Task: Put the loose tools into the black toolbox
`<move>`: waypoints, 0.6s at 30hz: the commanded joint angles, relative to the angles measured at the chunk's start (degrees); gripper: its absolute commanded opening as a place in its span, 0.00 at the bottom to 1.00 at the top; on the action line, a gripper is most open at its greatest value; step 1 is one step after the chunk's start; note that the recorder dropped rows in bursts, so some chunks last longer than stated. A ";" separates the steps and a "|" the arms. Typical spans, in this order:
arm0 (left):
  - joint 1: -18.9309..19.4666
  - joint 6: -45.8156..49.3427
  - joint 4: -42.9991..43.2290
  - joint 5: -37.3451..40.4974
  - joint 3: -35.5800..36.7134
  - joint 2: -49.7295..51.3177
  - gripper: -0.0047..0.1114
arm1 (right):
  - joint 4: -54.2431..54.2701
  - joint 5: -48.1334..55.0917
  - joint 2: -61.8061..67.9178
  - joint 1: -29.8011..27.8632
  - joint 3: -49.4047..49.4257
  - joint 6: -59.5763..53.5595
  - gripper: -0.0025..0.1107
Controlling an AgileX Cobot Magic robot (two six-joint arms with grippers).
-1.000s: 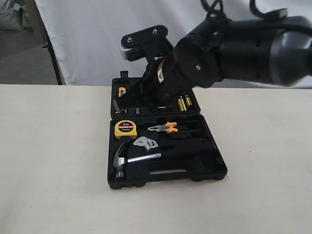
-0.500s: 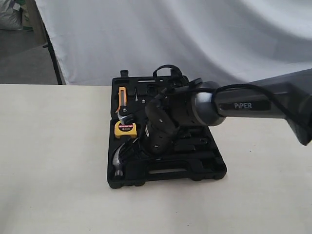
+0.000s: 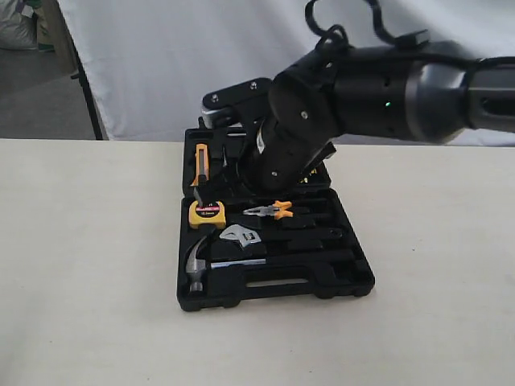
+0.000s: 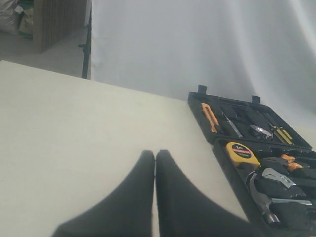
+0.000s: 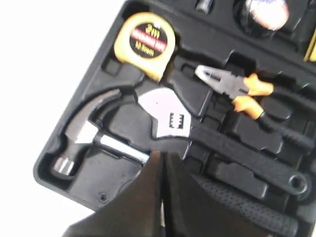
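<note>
With the hammer (image 5: 81,132), wrench (image 5: 170,123) and tape roll (image 4: 260,132) lying in the recesses of the black toolbox (image 3: 354,283), the right gripper (image 5: 162,157), pinched shut and empty over the hammer's shaft, risks knocking a tool from its seat if it dips or swings low.

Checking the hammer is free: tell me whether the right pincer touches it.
Apart. The exterior view shows the hammer lying bare in the toolbox, while the arm carrying the shut right pincer is raised over its rear half.
</note>
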 commanded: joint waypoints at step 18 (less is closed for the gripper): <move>1.45 -0.27 0.25 -0.41 -0.15 -0.18 0.05 | -1.97 12.49 -21.55 -0.22 4.96 -1.35 0.02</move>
